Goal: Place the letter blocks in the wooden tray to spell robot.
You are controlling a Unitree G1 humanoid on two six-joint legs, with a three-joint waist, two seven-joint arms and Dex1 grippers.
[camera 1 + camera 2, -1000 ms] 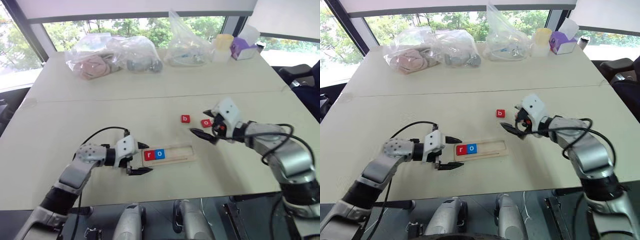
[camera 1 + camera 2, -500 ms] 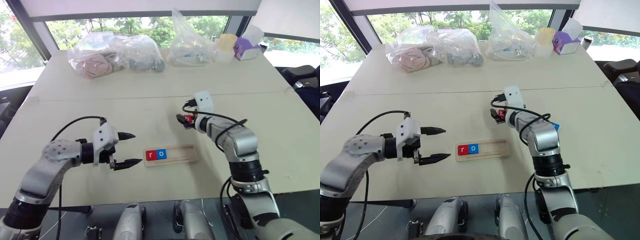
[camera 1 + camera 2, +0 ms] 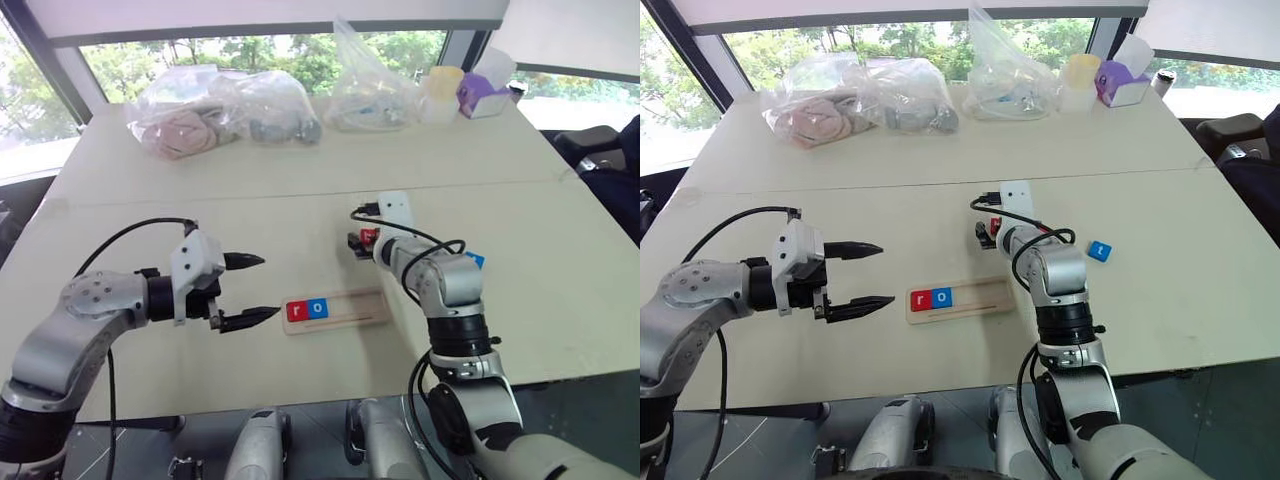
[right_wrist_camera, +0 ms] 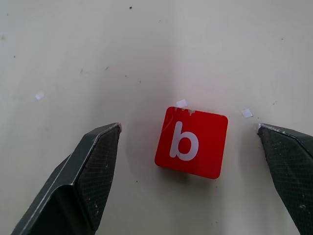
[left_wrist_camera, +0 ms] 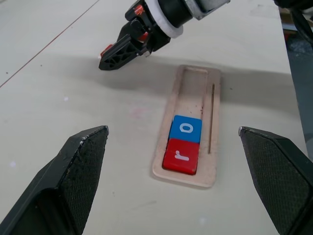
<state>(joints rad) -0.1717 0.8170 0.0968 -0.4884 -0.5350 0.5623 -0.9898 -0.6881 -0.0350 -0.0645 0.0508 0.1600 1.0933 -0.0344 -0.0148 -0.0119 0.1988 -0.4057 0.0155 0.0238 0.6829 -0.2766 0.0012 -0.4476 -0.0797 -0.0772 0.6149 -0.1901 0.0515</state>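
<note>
The wooden tray (image 3: pixel 360 306) lies mid-table with a red r block (image 3: pixel 297 311) and a blue o block (image 3: pixel 318 309) side by side at its left end. My left gripper (image 3: pixel 266 288) hovers open to the left of the tray, pointing at it. A red b block (image 4: pixel 191 142) lies flat on the table beyond the tray. My right gripper (image 4: pixel 188 127) stands open just above it, one finger on each side, not touching. A blue block (image 3: pixel 1099 250) lies further right; its letter is too small to read.
Clear plastic bags (image 3: pixel 185 120) with soft items lie along the far edge, another bag (image 3: pixel 370 95) beside a yellow cup (image 3: pixel 445 82) and a purple box (image 3: pixel 482 95). A seam crosses the table behind the blocks.
My left gripper has lifted and pulled back left from the tray's end. My right gripper has swung left and rolled, coming down over the b block.
</note>
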